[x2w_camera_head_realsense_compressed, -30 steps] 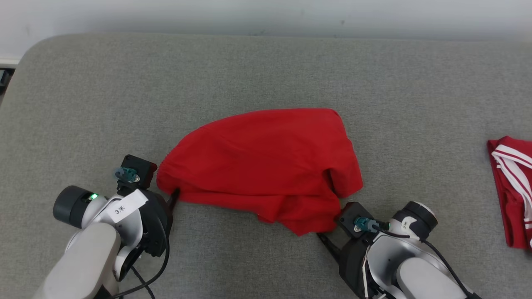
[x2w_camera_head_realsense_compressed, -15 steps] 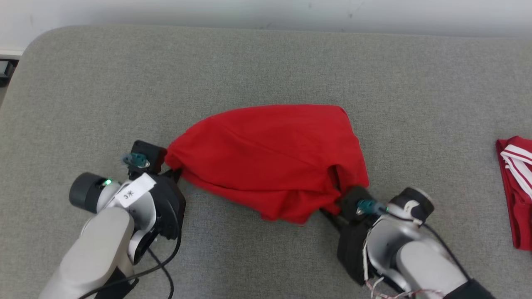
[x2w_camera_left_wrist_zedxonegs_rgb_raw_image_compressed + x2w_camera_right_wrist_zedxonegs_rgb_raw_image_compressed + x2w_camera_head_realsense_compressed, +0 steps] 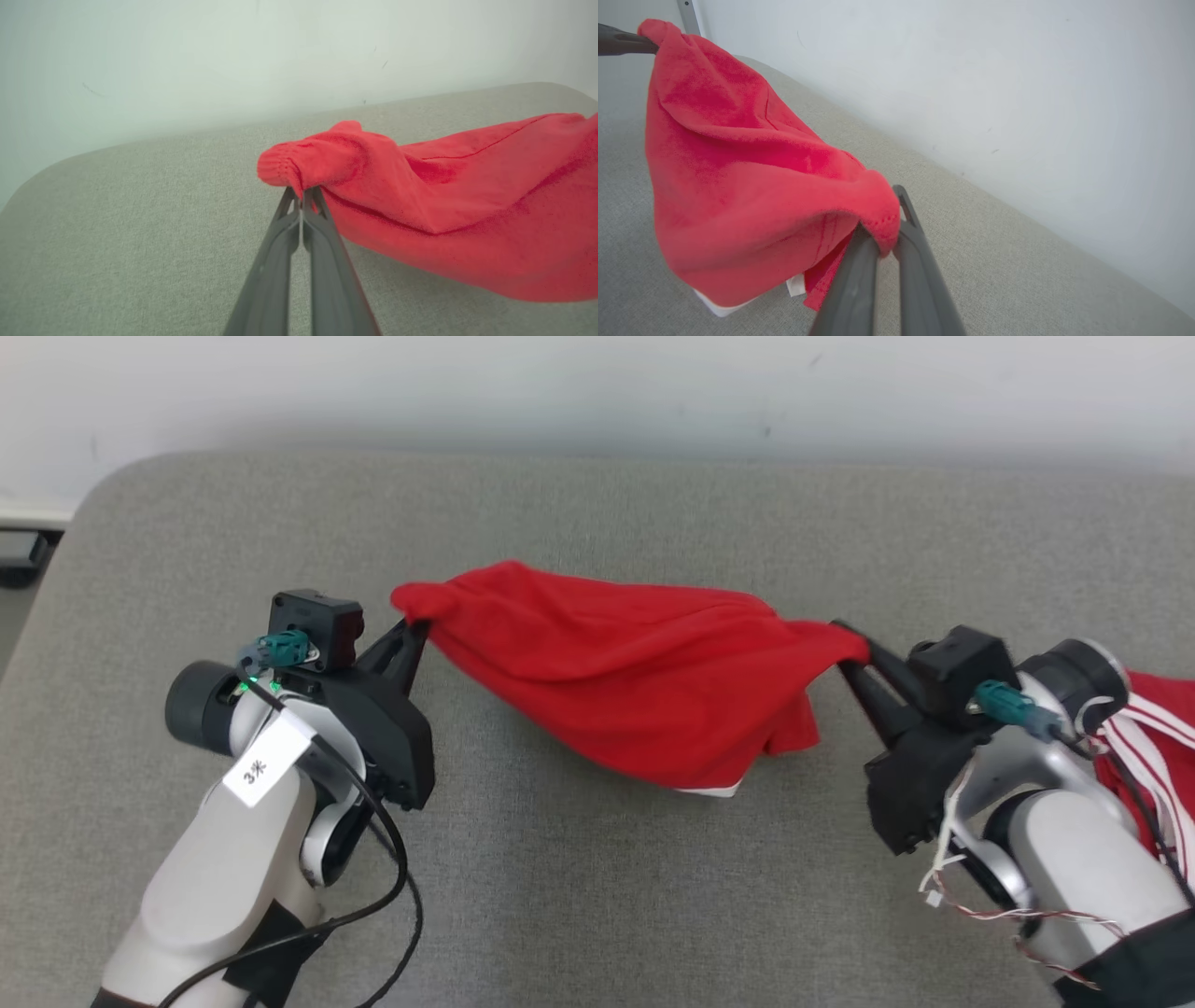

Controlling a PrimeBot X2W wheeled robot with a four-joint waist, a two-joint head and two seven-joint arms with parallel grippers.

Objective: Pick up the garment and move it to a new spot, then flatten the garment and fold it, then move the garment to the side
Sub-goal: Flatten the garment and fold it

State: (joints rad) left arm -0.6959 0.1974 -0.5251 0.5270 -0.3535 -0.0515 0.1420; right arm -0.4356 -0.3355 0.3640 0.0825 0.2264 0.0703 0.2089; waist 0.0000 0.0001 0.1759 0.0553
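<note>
spanning left-right, garment (image 3: 644, 681) hangs gripped by left end effector (image 3: 420, 628) and right end effector (image 3: 840, 637).

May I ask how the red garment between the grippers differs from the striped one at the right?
The red garment is mostly plain and hangs pinched between the left gripper and right gripper; the striped garment carries white stripes and rests ungripped on the cushion. Both are red.

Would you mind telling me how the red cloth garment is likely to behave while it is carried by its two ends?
Probably floppy: the red cloth garment sags between the left hand and right hand. Likely light, since two corner pinches carry it. Its hanging folds may bunch when lowered.
</note>
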